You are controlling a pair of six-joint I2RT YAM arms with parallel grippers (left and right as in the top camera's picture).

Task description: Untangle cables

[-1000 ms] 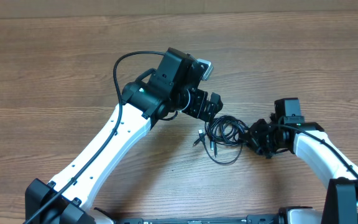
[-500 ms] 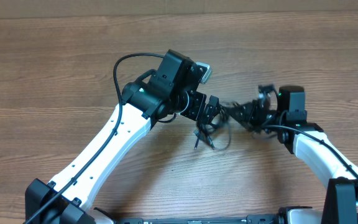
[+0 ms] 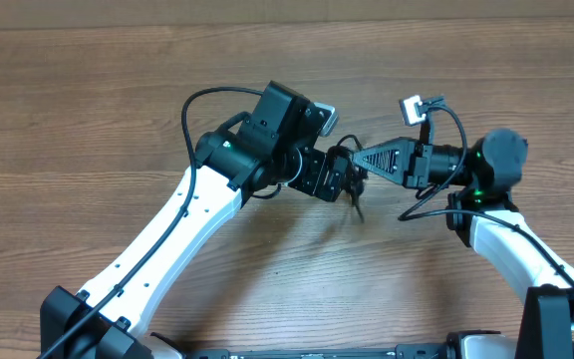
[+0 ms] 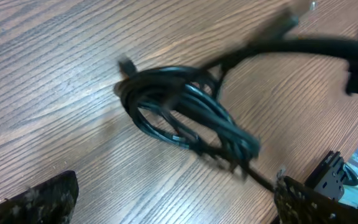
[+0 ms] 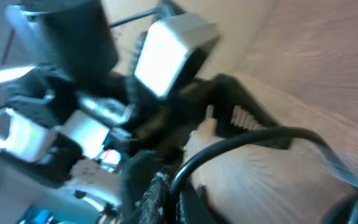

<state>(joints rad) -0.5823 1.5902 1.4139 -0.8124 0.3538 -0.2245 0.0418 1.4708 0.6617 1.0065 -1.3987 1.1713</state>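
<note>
Now airborne: right gripper (image 3: pixel 359 159) clenched on the cables (image 4: pixel 185 118).
Bundle lifted off the table toward the wide-open left gripper (image 3: pixel 344 179), likely ready for pulling apart.

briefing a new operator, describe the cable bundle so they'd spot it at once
On the wooden table, look to the middle, where the black pincers of two white arms nearly meet. The cables dangle from the shut right pincer, beside the open left pincer. They are a small coil of thin black cord, about as thick as the leads on the arms.
</note>
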